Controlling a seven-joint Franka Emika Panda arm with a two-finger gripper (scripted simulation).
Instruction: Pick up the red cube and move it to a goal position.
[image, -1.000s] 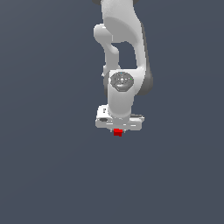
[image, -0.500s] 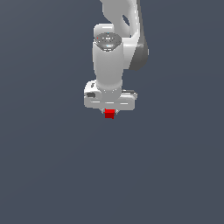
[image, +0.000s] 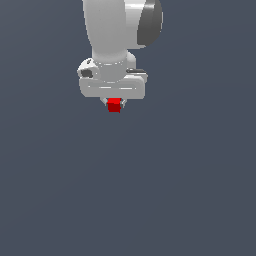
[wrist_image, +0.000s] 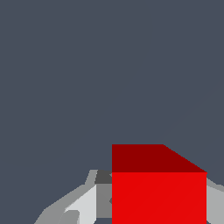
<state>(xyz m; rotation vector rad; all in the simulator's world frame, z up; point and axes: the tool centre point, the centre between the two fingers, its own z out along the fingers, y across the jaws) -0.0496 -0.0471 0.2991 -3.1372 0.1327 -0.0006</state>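
The red cube (image: 114, 105) is a tiny bright-red block held just under my white gripper (image: 114, 104) in the exterior view, high in the picture and clear of the grey ground. The gripper is shut on the cube, with the short fingers on either side of it and mostly hidden by the hand. In the wrist view the red cube (wrist_image: 158, 192) fills the lower part, with a darker shaded face, between the grey fingers (wrist_image: 83, 208). No goal marker shows.
The white arm (image: 117, 30) with a dark grey joint cover rises out of the exterior view's top. Plain dark grey-blue ground (image: 128, 200) fills everything else in both views.
The arm has carried the cube upward in the exterior view and a little to the exterior view's left. The grip on the cube has stayed the same.
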